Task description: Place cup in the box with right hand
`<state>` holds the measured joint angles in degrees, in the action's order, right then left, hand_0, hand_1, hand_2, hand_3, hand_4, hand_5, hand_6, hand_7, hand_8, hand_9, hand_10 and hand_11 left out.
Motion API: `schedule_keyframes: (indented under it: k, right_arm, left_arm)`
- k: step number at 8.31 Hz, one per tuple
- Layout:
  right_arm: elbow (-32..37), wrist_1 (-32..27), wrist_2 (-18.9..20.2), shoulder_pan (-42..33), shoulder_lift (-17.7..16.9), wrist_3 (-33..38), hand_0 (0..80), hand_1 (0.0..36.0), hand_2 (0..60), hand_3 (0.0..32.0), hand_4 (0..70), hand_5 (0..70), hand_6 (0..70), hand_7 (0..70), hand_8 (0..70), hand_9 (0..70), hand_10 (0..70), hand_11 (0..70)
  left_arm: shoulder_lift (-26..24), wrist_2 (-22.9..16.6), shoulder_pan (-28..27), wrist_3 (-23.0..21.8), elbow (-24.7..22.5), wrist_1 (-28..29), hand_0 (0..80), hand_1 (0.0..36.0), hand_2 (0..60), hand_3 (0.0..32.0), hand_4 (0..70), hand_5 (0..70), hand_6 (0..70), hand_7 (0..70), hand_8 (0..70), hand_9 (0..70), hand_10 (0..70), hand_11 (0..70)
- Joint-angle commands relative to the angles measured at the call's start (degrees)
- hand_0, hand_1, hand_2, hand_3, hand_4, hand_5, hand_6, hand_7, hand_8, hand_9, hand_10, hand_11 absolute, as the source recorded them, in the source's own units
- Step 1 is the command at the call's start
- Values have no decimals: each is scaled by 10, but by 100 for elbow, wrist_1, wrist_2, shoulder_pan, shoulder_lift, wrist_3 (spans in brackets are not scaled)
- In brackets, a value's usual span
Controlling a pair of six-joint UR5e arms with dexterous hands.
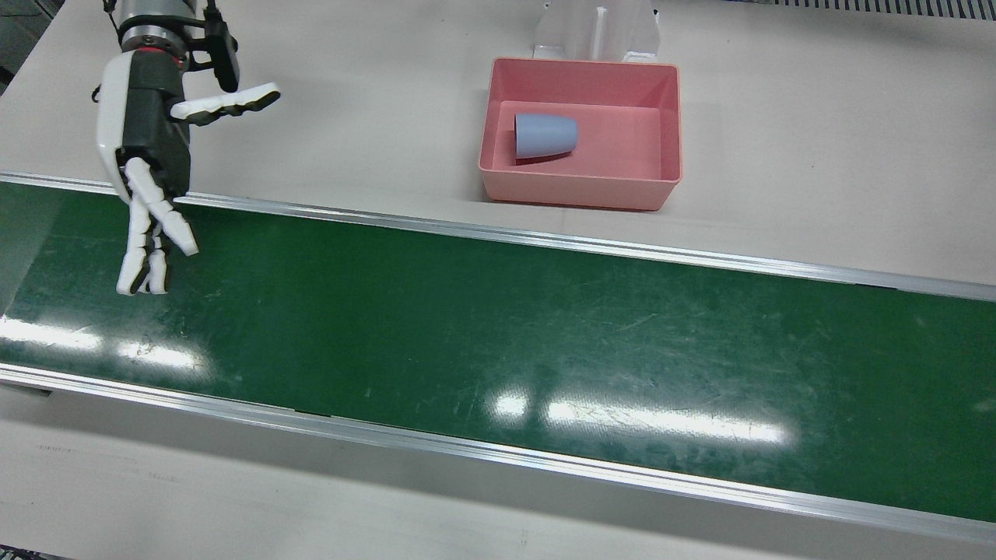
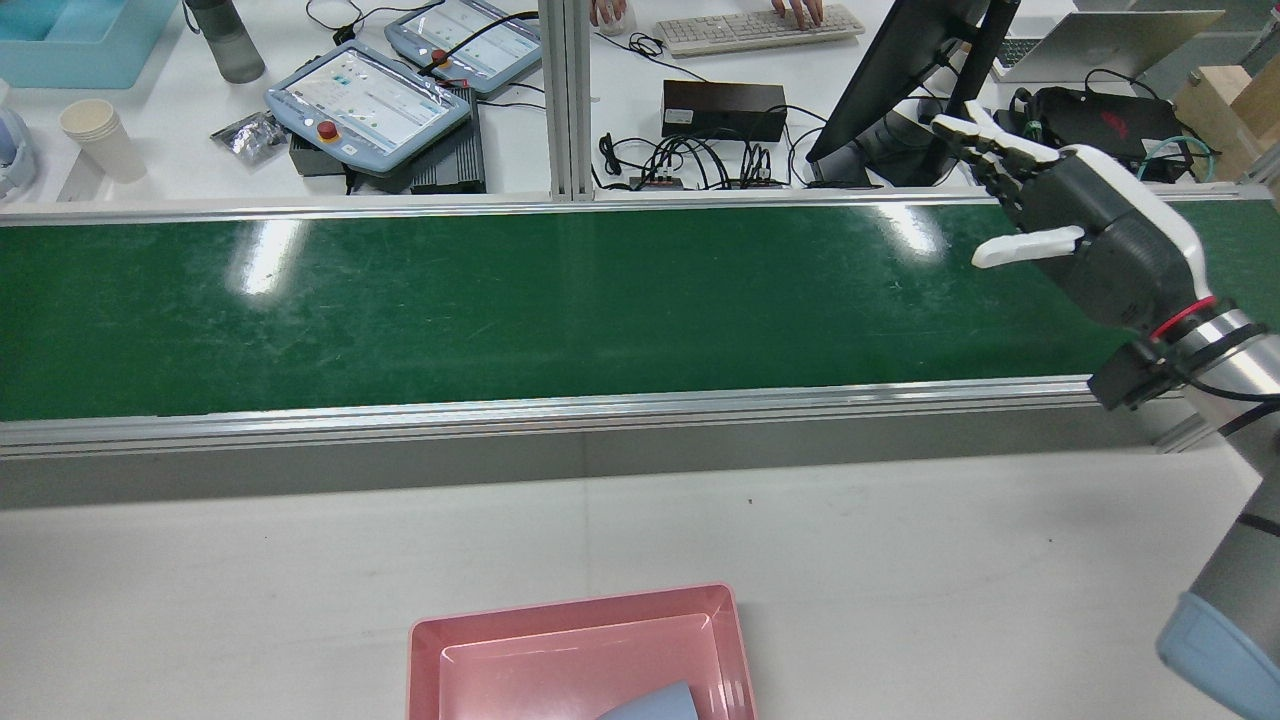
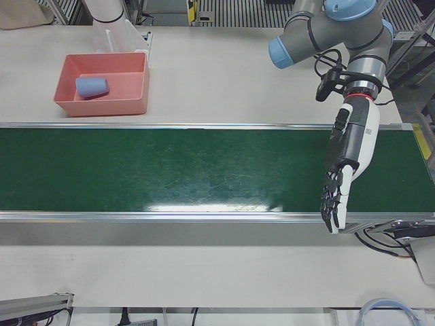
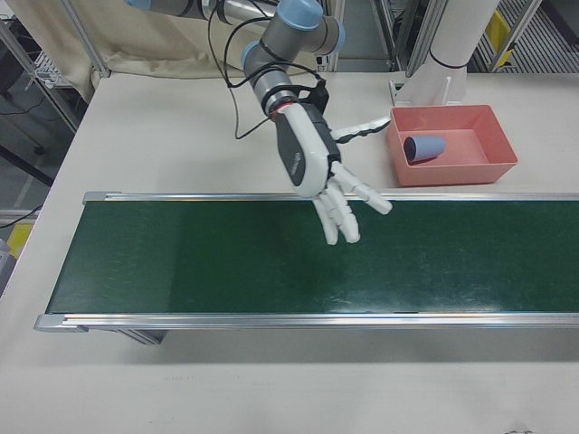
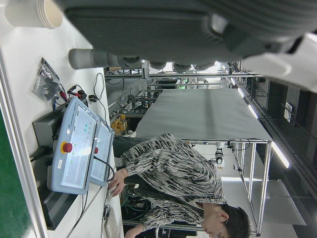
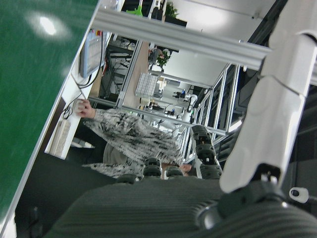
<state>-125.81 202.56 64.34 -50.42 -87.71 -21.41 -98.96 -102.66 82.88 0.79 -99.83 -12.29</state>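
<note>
The right hand point(image 1: 148, 148) has its fingers point(image 1: 148, 249) spread wide and straight, holding nothing, hanging over the near end of the green conveyor belt point(image 1: 498, 350), well apart from the box. The left hand point(image 3: 346, 163) also hangs over the belt, fingers extended and empty. The blue cup point(image 1: 545, 136) already lies on its side inside the pink box point(image 1: 580, 190), on the table beside the belt. It looks like a light, stiff plastic cup with a smooth, tapered wall, likely slippery; a hold around its wider mouth end would seem surest.
</note>
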Motion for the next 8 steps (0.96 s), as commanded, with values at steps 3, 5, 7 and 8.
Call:
schedule_keyframes:
  k: [3,5,7,8]
  right_arm:
    - [1162,-911,883,-2117,-826,1138,490,142,0,0,0,57,36,65,55,88,0,13]
    - [2134,-2169,1710,-3110,-914,1217,485,130,0,0,0,55,41,89,60,101,4,24]
    - [2342,-2546,2003,-3754,-1037,1253,474,119,0,0,0,52,48,130,67,121,9,30]
    - [2324,-2546,2012,-3756,-1098,1253,481,128,0,0,0,54,55,170,70,129,0,18]
  left_arm:
    - [9,0,0,0,-11,7,0,0,0,0,0,0,0,0,0,0,0,0]
    - [9,0,0,0,-11,-1,0,0,0,0,0,0,0,0,0,0,0,0]
    - [9,0,0,0,-11,-1,0,0,0,0,0,0,0,0,0,0,0,0]
    - [9,0,0,0,-11,7,0,0,0,0,0,0,0,0,0,0,0,0]
